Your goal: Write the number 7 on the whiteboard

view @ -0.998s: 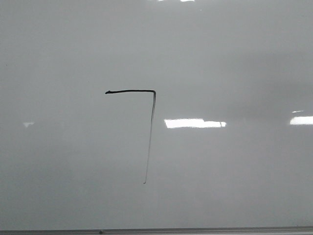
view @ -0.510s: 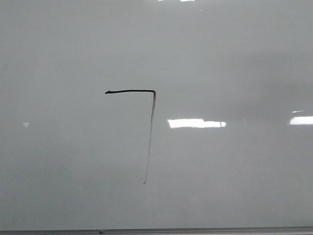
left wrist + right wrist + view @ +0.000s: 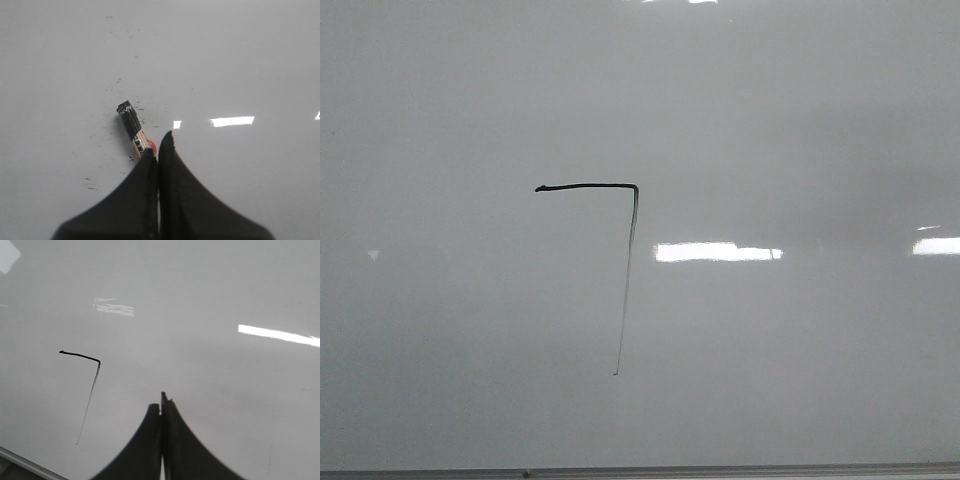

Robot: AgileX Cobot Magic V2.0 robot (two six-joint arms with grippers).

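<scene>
The number 7 (image 3: 632, 200) is drawn in black on the whiteboard (image 3: 800, 360), with a thick short top stroke and a thin long downstroke. It also shows in the right wrist view (image 3: 80, 355). My right gripper (image 3: 161, 404) is shut and empty, over bare board to the right of the figure. My left gripper (image 3: 159, 144) is shut with its jaws pressed together. A marker (image 3: 132, 122) with a black end and a white and red body lies on the board just past the left fingertips, its near end hidden behind them. No gripper shows in the front view.
The board's thin grey frame edge (image 3: 720, 470) runs along the bottom of the front view and shows at a corner of the right wrist view (image 3: 25, 462). Small black ink specks (image 3: 120, 80) dot the board around the marker. Bright light reflections (image 3: 718, 252) lie on the board.
</scene>
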